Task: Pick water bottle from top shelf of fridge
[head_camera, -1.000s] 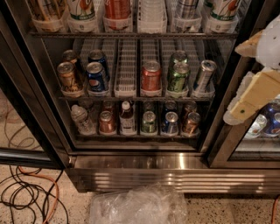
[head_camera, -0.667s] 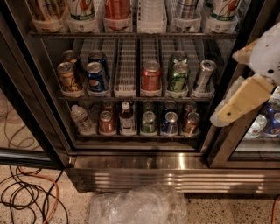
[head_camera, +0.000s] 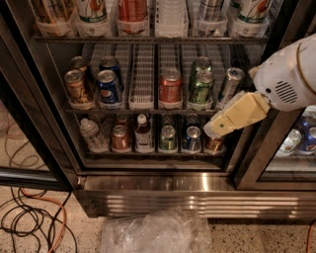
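As the pincer (head_camera: 215,128), its grip wide open, has swung left across the fridge (head_camera: 197,195) by the lower racks, the water bottle (head_camera: 171,12) on the top shelf (head_camera: 148,38) waits well above, ungrasped.

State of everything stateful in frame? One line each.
fridge door: open, swung left.
water bottle: upright on top shelf, untouched.
end effector: low, before lowest shelf's right end, apart from the bottle.
small clear bottle: leaning, lowest shelf left.
plastic bag: crumpled on floor.
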